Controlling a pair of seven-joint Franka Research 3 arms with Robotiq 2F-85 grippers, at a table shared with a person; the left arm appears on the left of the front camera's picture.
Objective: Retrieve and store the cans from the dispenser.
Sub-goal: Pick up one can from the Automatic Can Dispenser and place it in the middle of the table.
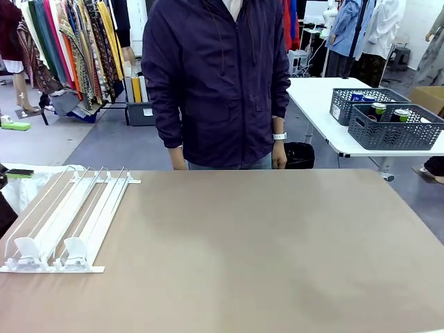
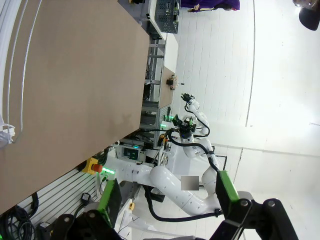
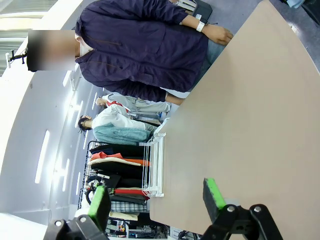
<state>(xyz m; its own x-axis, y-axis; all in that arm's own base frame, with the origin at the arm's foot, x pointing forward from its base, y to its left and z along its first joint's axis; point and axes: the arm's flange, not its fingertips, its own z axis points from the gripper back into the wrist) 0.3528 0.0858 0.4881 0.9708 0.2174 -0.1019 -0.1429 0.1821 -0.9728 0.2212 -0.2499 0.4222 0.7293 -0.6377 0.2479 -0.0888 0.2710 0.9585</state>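
The dispenser (image 1: pixel 66 222), a flat white rack of thin rails with stop tabs at its near end, lies on the table's left side with bare lanes. Its rails also run along the edge of the left wrist view (image 2: pixel 9 65) and stand small and far off in the right wrist view (image 3: pixel 154 167). My left gripper (image 2: pixel 167 195) is open and holds nothing, looking across the table from off its edge. My right gripper (image 3: pixel 156 197) is open too, held above the table's near edge. Cans (image 1: pixel 379 109) with green tops sit in a grey basket on another table.
A person in a dark purple jacket (image 1: pixel 215 83) stands at the far edge, one hand (image 3: pixel 220 34) at the table's rim. Two grey lattice baskets (image 1: pixel 392 128) stand on a white table at the back right. The tan tabletop (image 1: pixel 277 250) spreads wide to the dispenser's right.
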